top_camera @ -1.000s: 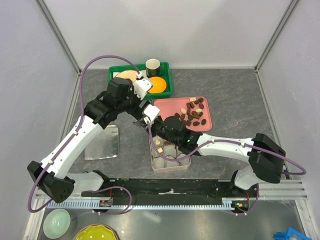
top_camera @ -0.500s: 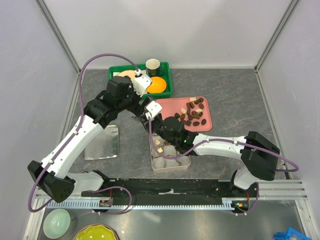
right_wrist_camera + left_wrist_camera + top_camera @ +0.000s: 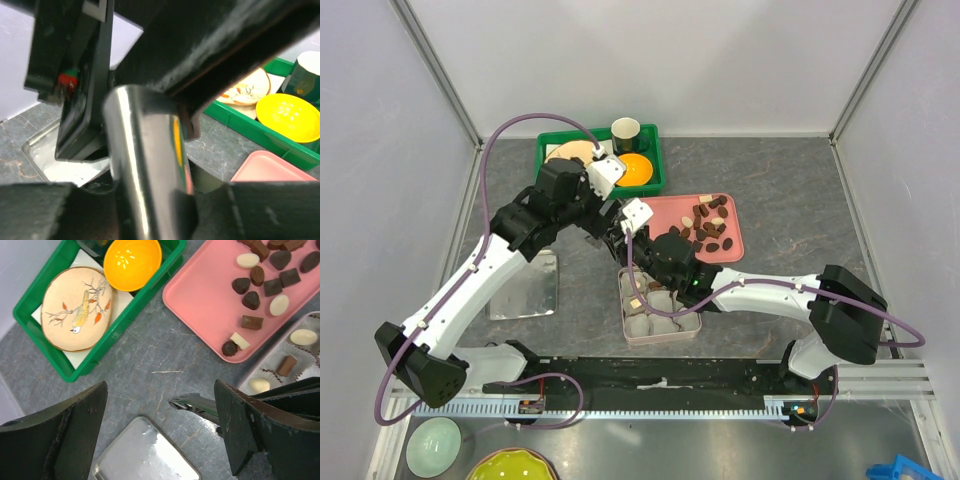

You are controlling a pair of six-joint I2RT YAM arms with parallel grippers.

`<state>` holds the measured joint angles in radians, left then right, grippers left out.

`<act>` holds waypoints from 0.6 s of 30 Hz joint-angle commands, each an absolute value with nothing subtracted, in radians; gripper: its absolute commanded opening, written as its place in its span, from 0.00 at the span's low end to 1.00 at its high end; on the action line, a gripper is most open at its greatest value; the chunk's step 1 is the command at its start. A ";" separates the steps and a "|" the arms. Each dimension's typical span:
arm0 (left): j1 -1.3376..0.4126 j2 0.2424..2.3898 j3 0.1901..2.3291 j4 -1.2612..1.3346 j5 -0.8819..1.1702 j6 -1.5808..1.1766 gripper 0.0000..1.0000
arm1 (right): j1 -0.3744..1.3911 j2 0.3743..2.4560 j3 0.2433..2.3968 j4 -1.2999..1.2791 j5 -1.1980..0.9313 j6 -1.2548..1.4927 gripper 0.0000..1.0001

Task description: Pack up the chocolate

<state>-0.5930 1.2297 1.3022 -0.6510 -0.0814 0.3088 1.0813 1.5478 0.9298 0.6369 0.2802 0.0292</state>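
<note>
The chocolate (image 3: 708, 226) lies as several dark and cream pieces on a pink tray (image 3: 660, 212), which also shows in the left wrist view (image 3: 200, 300). A few pieces (image 3: 286, 365) sit in paper cups in the metal box (image 3: 660, 341). My right gripper (image 3: 625, 245) is shut on metal tongs (image 3: 142, 155), held over the box's far left corner. The tongs' tip (image 3: 192, 402) shows between the left fingers. My left gripper (image 3: 160, 390) is open wide, just left of the right gripper, with nothing in it.
A shiny tin lid (image 3: 525, 285) lies left of the box. A green bin (image 3: 548, 143) at the back holds a painted plate (image 3: 75, 307), an orange bowl (image 3: 132, 262) and a dark cup (image 3: 625, 129). Both arms crowd the table's middle.
My right gripper has lifted with the tongs and shifted slightly toward the back right. My left gripper has shifted only slightly, staying open beside it.
</note>
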 commanded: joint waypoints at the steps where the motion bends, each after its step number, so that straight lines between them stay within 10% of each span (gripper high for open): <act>1: -0.626 1.226 1.307 -0.745 0.055 0.273 0.95 | 1.063 1.512 0.991 0.818 0.262 0.046 0.39; 18: -0.543 1.197 1.321 -0.697 -0.093 0.270 0.99 | 1.058 1.459 0.976 0.770 0.342 -0.112 0.15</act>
<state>-0.5900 1.2198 1.3041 -0.6605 -0.0811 0.2962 1.0695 1.5433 0.9298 0.6563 0.2733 -0.0048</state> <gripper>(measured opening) 0.983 0.232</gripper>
